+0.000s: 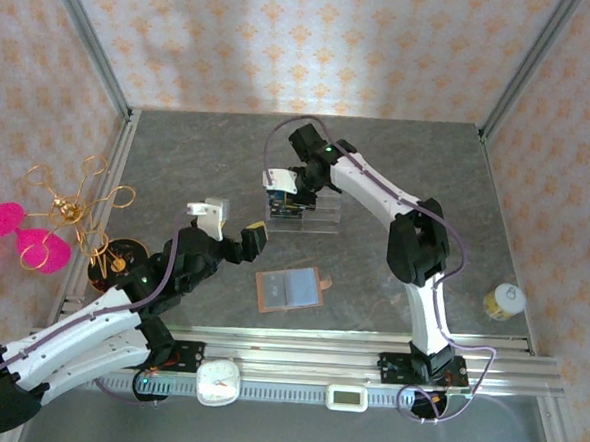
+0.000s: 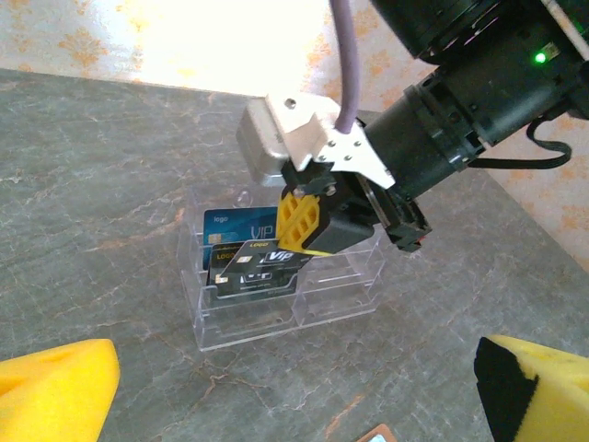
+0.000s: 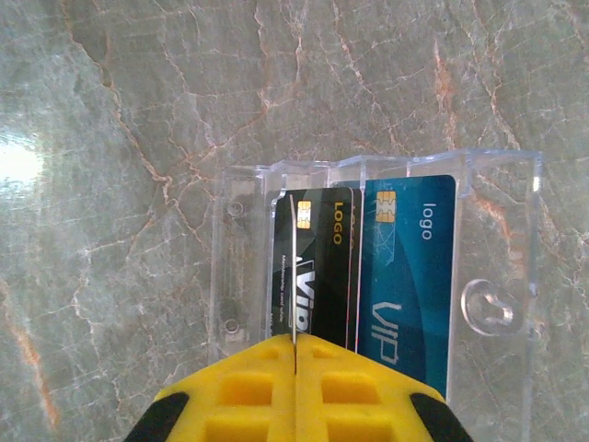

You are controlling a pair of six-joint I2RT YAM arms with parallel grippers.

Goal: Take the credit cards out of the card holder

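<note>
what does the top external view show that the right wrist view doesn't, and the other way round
Top external takes in both arms, the open left gripper hovering near the opened brown card holder, which lies flat on the table nearer the arm bases than the rack, apart from it. Right wrist gives the close detail: yellow fingers pressed together on a dark card seen edge-on, gold chips and VIP lettering on the card faces. Shared: the right gripper at the clear acrylic rack on the grey marble table, with the blue card standing in it.
</note>
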